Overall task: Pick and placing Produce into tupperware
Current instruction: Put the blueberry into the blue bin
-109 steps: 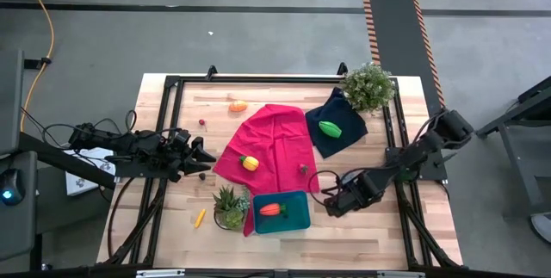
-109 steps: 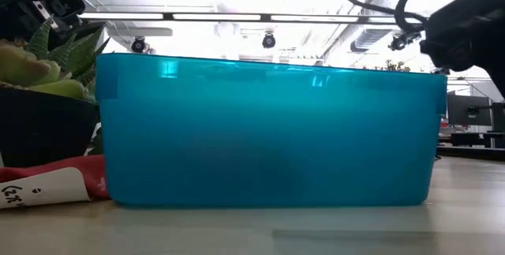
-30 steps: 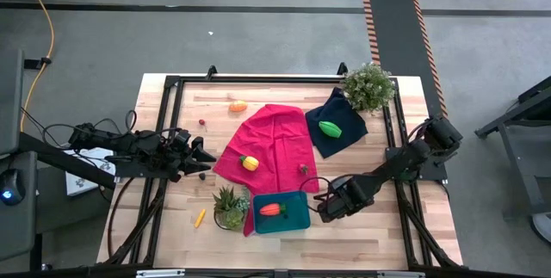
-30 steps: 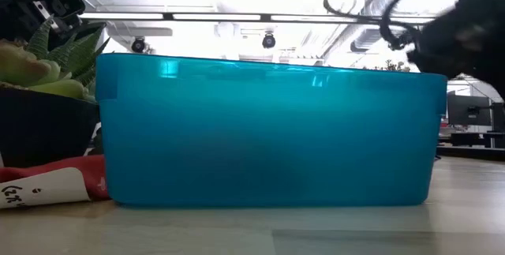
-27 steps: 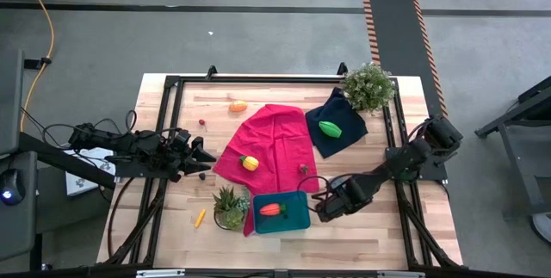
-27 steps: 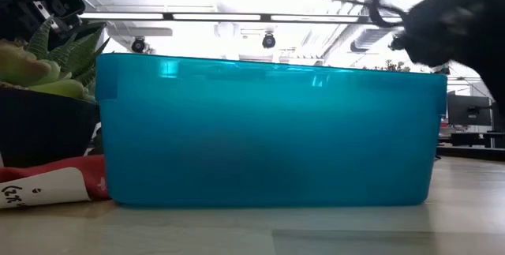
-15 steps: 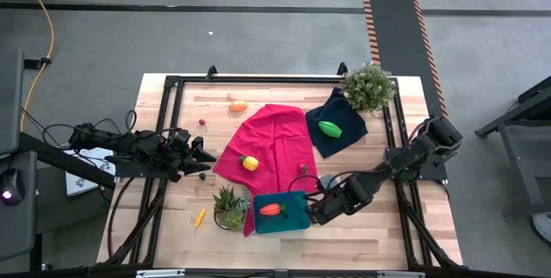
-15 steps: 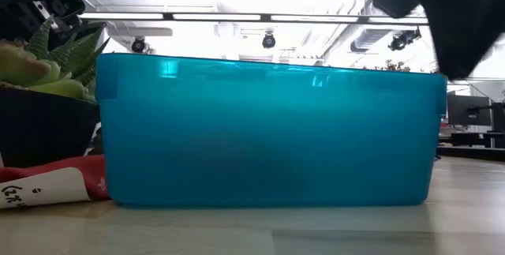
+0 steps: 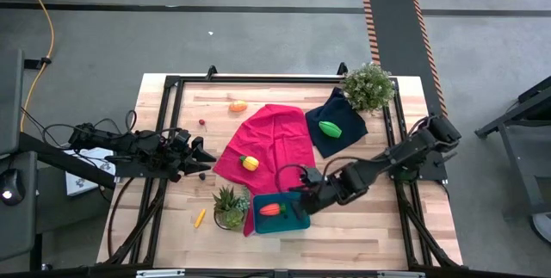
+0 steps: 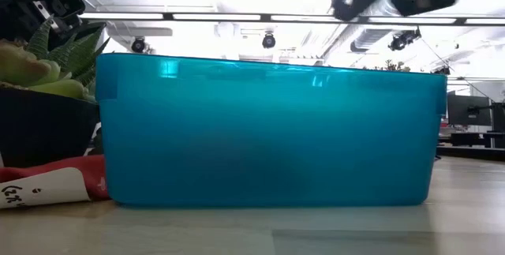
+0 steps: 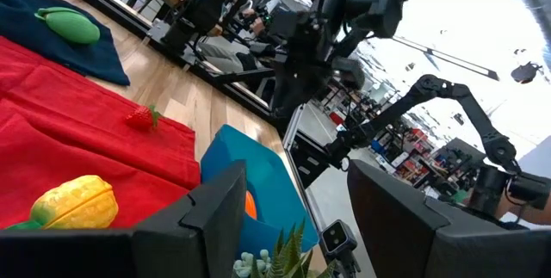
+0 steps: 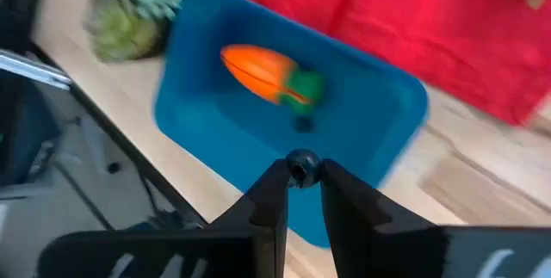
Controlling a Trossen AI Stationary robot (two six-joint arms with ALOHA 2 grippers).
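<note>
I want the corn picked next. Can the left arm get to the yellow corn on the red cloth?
Probably yes. The left tool sits open beside the red cloth, and the yellow corn lies uncovered near that edge with nothing between them.

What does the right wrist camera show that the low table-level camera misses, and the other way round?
Only the right wrist view looks down into the tupperware: an orange carrot lies inside, and the right gripper pinches a small dark round piece above it. A red cloth and a bit of plant show beyond.

Only the low view shows the container's whole side wall standing on the table, and ceiling lights.

Both show the teal container and part of the right arm.
</note>
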